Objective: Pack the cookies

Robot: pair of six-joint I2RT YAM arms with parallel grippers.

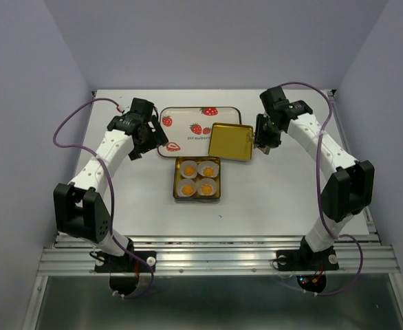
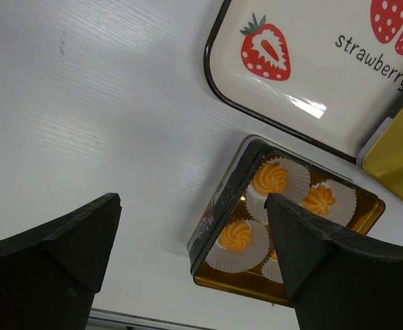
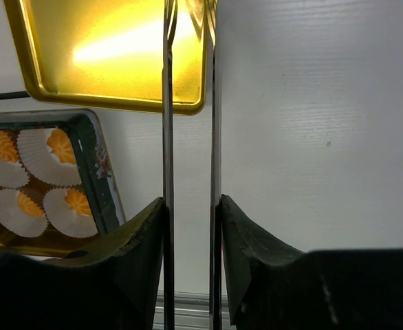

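The right gripper (image 1: pixel 260 141), right of centre in the overhead view, is part closed on a pair of metal tongs that reach over the right-hand rim of the gold lid (image 1: pixel 230 141). In its wrist view the tongs' two long arms sit between the fingers, so they look pinched, though I can't see the contact itself. The lid overlaps the lower right corner of the strawberry tray (image 1: pixel 184 115), which lies at the top centre of the overhead view.

The left gripper (image 2: pixel 193 206) is spread wide with nothing in it, above bare table (image 1: pixel 133 199) left of the tray.

Just below the lid and tray, in the middle of the overhead view, stands the open square tin (image 2: pixel 219 206). The cookies (image 2: pixel 270 177) are already inside, all four of them, each in its own white paper cup (image 2: pixel 299 172), two rows of two.

I judge them light and brittle, with piped ridges that would crumble under a squeeze. They also sit loose in the cups, so a tipped tin would send them sliding. If one had to be shifted, I would take the pleated side of its cup, never the top of the cookie. Better to handle the tin by its stiff metal walls and keep it flat. The lid is thin, smooth and probably slippery, so a rim grip near a corner seems the only sound hold.
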